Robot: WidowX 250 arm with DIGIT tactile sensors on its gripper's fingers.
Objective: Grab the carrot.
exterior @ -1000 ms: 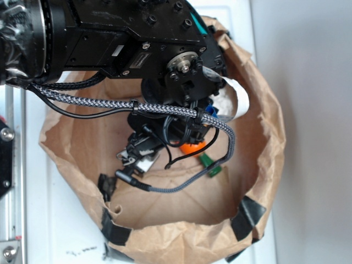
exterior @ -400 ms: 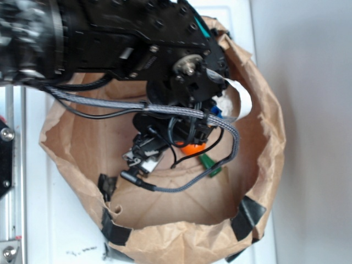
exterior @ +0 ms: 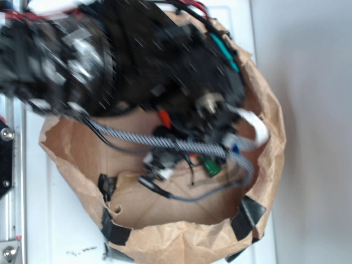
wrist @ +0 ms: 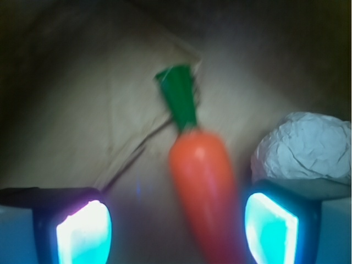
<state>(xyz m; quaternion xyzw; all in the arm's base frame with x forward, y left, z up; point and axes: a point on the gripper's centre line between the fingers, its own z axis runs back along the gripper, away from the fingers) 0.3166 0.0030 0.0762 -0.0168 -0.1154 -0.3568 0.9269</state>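
End effector (wrist: 179, 234) spread above glossy orange plastic carrot (wrist: 202, 181); best to lower, centre, clear crumpled white paper ball (wrist: 305, 148), then close.

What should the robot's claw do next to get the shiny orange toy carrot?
Probably go lower and centre over it, then squeeze shut. In the wrist view the glossy orange plastic carrot still lies below the open gripper fingers, nearer one pad. The crumpled white paper ball sits just beyond that pad, so centring first seems safest.

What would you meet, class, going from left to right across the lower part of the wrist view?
Left glowing cyan finger pad → glossy orange plastic carrot → right glowing cyan finger pad → crumpled white paper ball.
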